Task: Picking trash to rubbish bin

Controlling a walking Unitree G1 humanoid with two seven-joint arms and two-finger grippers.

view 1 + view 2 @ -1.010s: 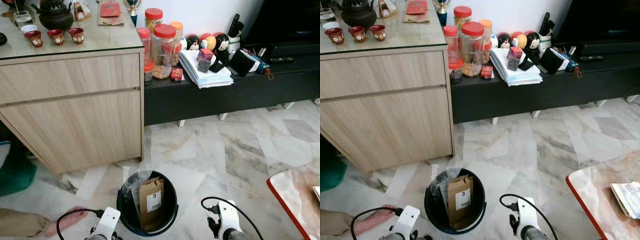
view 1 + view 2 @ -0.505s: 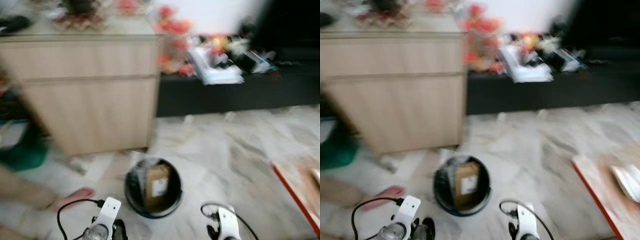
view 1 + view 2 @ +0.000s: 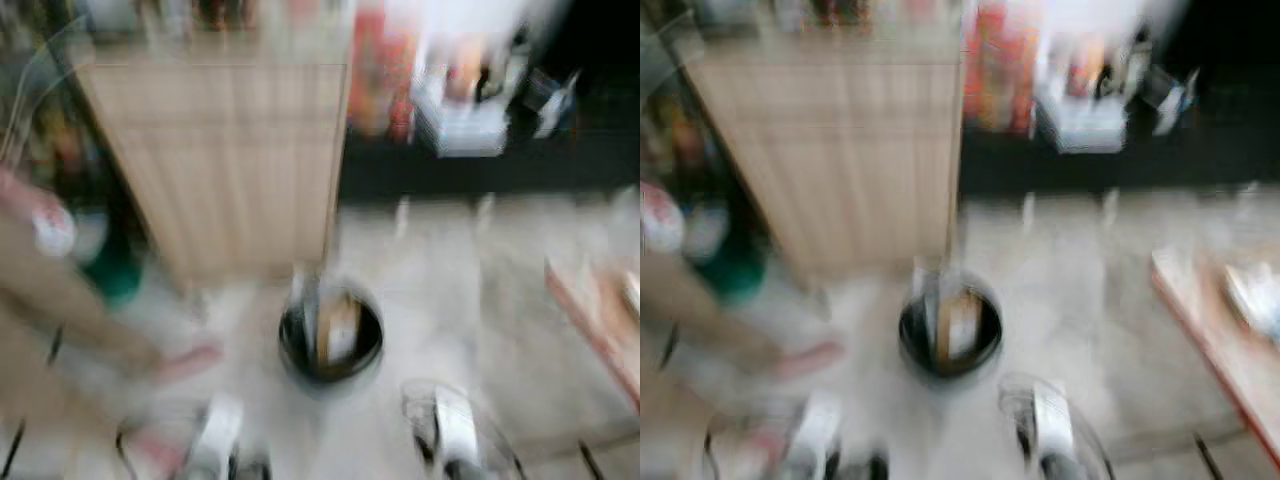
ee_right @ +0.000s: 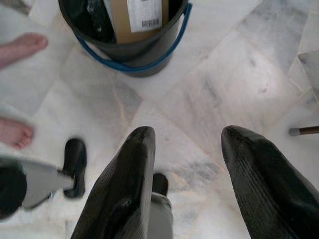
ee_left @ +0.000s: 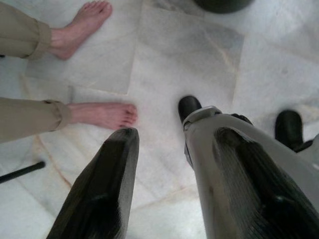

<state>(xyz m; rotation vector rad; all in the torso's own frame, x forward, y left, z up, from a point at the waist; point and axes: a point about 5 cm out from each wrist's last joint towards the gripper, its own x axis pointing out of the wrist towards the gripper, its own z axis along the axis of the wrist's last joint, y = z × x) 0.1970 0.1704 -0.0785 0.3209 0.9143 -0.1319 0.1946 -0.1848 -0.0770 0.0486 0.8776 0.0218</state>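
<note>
A black rubbish bin (image 3: 331, 345) with a blue handle stands on the marble floor in front of me. A brown paper bag (image 4: 133, 17) with a barcode label stands upright inside it. The bin's wall (image 4: 144, 63) lies just beyond my right gripper (image 4: 189, 132), which hangs open over the floor with nothing in it. My left gripper (image 5: 174, 137) is also open and empty, high above the tiles beside a person's bare feet (image 5: 102, 113). Both eye views are heavily blurred.
A person's leg (image 3: 60, 300) and foot (image 3: 185, 360) are at my left. A wooden cabinet (image 3: 230, 150) and a low black shelf (image 3: 480, 165) of jars and papers stand behind the bin. A red-edged table (image 3: 600, 320) is on the right. A thin table leg stands on the floor.
The head camera has swung and blurred; the whole picture has shifted, so the bin sits higher and the person's leg fills more of the left. The bag stays in the bin.
</note>
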